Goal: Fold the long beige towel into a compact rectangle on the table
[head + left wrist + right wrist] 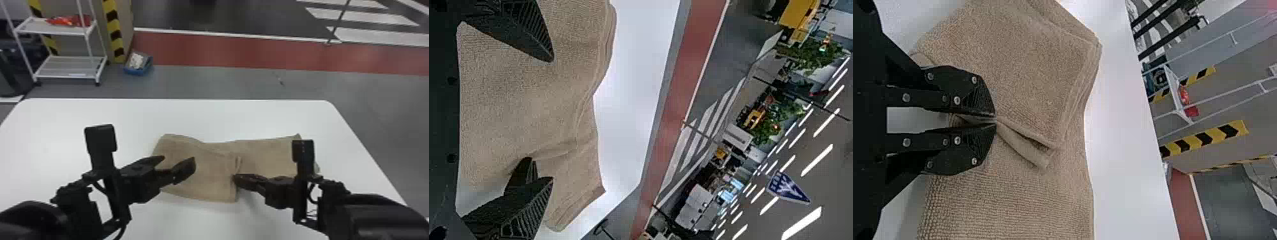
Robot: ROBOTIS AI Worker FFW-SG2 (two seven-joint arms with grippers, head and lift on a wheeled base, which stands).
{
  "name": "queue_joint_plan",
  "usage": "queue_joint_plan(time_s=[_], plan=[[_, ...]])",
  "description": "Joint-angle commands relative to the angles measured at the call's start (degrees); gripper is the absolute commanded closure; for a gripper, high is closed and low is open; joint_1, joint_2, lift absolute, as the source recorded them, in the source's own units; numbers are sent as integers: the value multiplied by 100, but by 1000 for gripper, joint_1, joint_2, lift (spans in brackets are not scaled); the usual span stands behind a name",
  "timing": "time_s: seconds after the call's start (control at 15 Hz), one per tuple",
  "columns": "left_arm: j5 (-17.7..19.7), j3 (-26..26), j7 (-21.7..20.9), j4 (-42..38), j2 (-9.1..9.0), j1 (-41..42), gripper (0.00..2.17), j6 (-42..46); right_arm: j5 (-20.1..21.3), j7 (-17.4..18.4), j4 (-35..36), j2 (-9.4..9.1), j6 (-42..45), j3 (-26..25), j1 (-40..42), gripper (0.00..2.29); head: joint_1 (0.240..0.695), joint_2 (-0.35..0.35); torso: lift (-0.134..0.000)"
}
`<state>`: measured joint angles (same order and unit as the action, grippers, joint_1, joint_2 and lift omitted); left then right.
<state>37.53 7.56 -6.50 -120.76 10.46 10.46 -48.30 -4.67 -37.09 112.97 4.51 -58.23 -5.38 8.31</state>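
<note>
The two black arms come in nearest, from the bottom corners of the head view, each reaching over the bench [178, 118]. The left gripper [176, 159] is over the left part of the towel [207, 174], its fingers spread wide with nothing pinched between them; whether they touch the cloth I cannot tell. The right gripper [235, 179] has its fingers pressed together on a pinch of towel at the right edge of the upper layer, and a small pleat runs out from their tips in the right wrist view.

The towel lies across the middle of the bench. Its left part is doubled, the upper layer ending around mid-towel; the rest runs on to the right beneath that edge and past the right gripper. The left part comes nearer the robot than the right part.

Beyond the bench's far edge, on the grey floor, a blue bin [138, 71] stands to the left, beside a post with yellow and black stripes [112, 24]. A white rack [68, 76] is left of it, something red [68, 21] on its upper shelf. A red strip [239, 52] crosses the floor farther back.
</note>
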Motion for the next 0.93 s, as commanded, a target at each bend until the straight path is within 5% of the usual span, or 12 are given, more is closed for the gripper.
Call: queue_joint_plan(time_s=[0.0,0.6,0.87], plan=[[0,-35,0,-26,0,17,33,0,-17,0,41,-3,131,-25,74,1001,695,-135,-124],[35,-317,-18,-18,0,88,33,0,-280,9,1175,-12,114,-122,232,1001,695,-100,-124],[35,-361,0,53,-35,88,33,53,-764,-123,1280,85,-1029,-746,-638,1001,695,-97,-124]])
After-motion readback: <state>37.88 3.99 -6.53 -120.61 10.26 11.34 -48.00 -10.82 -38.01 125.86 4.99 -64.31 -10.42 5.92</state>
